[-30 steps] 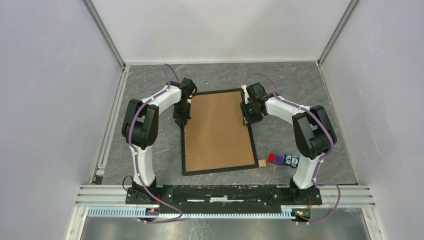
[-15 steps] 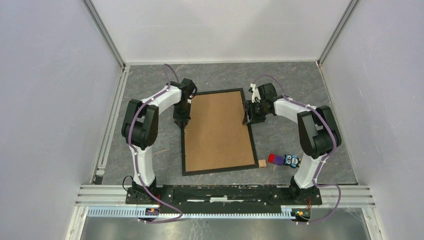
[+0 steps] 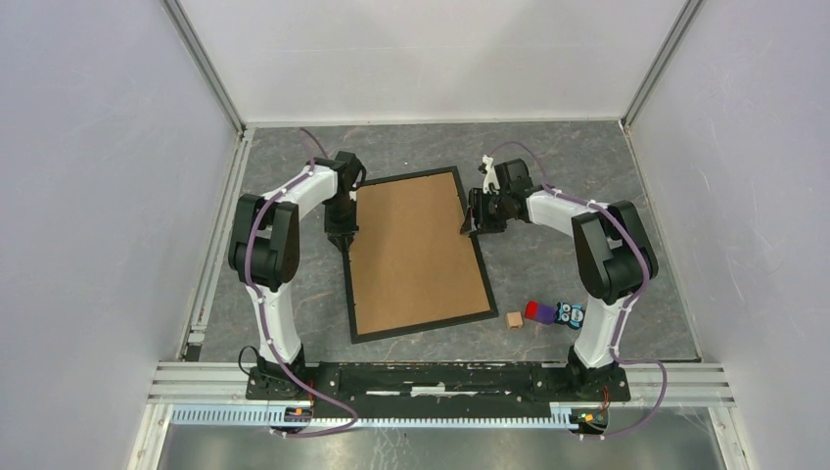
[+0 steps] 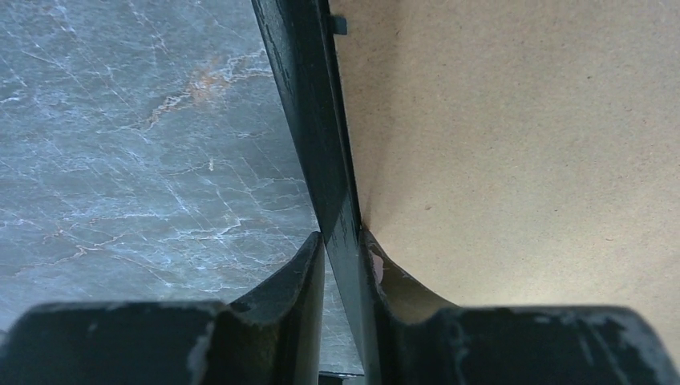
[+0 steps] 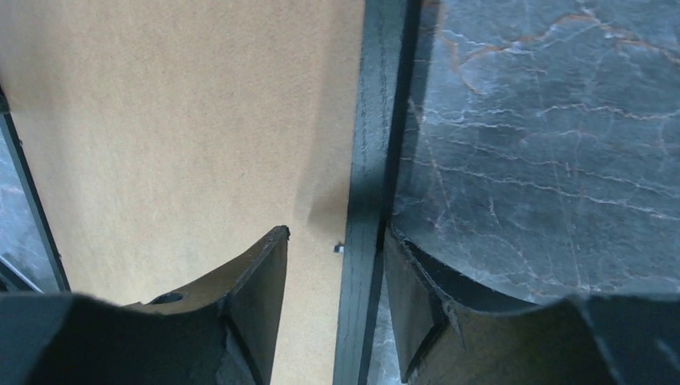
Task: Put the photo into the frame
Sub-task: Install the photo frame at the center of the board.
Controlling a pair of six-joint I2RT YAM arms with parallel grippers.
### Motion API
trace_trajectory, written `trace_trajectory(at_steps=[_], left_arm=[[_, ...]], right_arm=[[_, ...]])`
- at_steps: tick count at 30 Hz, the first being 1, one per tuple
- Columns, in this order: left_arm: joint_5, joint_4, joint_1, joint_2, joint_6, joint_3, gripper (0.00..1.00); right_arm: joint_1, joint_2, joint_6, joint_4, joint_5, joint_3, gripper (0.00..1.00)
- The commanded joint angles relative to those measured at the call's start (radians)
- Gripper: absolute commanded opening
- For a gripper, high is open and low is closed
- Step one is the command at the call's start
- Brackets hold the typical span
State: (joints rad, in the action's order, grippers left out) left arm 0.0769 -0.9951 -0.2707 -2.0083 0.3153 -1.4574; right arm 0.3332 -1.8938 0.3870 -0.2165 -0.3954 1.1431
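No text, label, brand or number can be read: not on the frame [image 4: 309, 120] inside the left gripper [image 4: 342, 241], nor on the backing board [image 4: 513, 144] beside it.

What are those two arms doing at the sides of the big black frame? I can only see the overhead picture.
Observer: The left wrist camera shows the left end effector pinching the frame by its left rail, a finger pressed on each side.
Operator: Does the right one grip the same way?
Observer: No. Its own camera shows the right end effector straddling the opposite rail loosely. The inner finger stands clear of it, over the brown backing board.
Operator: Is there anything tiny I'd miss from above?
Observer: Yes, up close a small tab juts from the rail's inner edge over the board.
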Motion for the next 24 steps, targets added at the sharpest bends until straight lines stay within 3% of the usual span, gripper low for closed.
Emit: trace_trajectory(at_steps=[1, 7, 12, 24], left_arm=[[-0.011, 0.07, 0.002, 0.013, 0.008, 0.017, 0.27], [-0.017, 0.064, 0.007, 0.005, 0.007, 0.01, 0.26], [-0.03, 0.066, 0.007, 0.006, 0.005, 0.01, 0.26], [-0.063, 0.067, 0.005, 0.004, 0.005, 0.014, 0.26]], right_arm=[[0.027, 0.044, -0.138, -0.152, 0.063, 0.128, 0.55], [-0.01, 0.239, -0.228, -0.208, 0.02, -0.067, 0.59], [-0.01, 0.355, -0.225, -0.194, -0.035, -0.23, 0.52], [0.002, 0.434, -0.212, -0.155, -0.058, -0.396, 0.43]])
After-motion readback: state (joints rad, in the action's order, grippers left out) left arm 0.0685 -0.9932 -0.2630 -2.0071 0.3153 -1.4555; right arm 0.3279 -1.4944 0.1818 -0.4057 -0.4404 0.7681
